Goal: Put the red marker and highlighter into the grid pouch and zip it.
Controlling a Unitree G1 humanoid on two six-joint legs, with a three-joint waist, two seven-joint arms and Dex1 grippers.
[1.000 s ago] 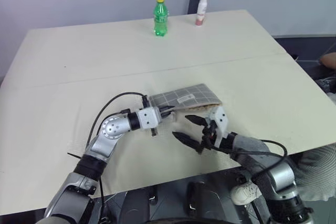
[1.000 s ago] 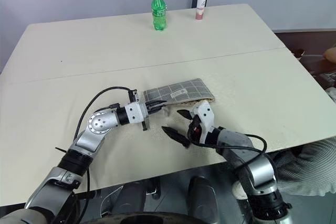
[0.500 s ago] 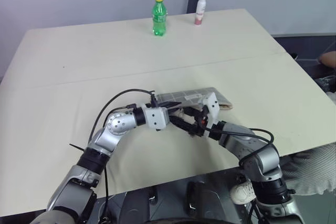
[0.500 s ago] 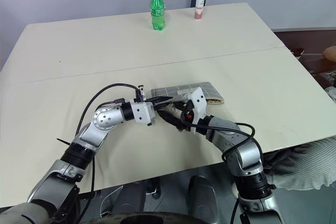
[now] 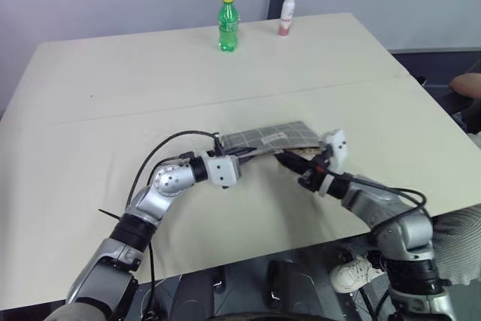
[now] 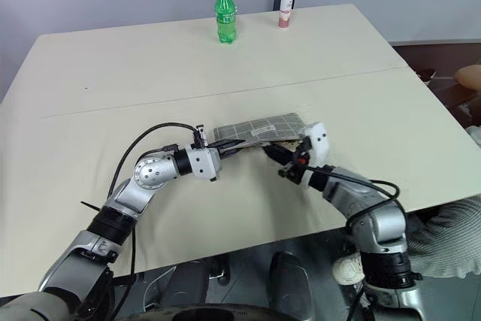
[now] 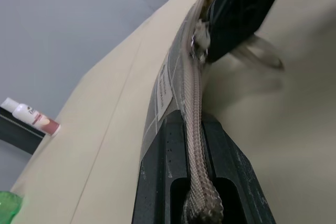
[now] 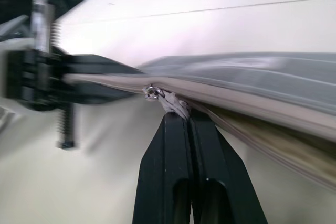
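Pinching the zipper pull tab between closed fingers, the right gripper sits at the near edge of the grid pouch. The left gripper is clamped shut on the pouch's left end, holding it just above the table. A green bottle and a white bottle stand far back.

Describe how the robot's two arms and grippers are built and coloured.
Both arms are silver-grey metal with round joints and black segments lower down, with loose black cables looping alongside. The left gripper has a white boxy wrist block; the right gripper has a white housing with red showing beside it. Each carries two slim black fingers.
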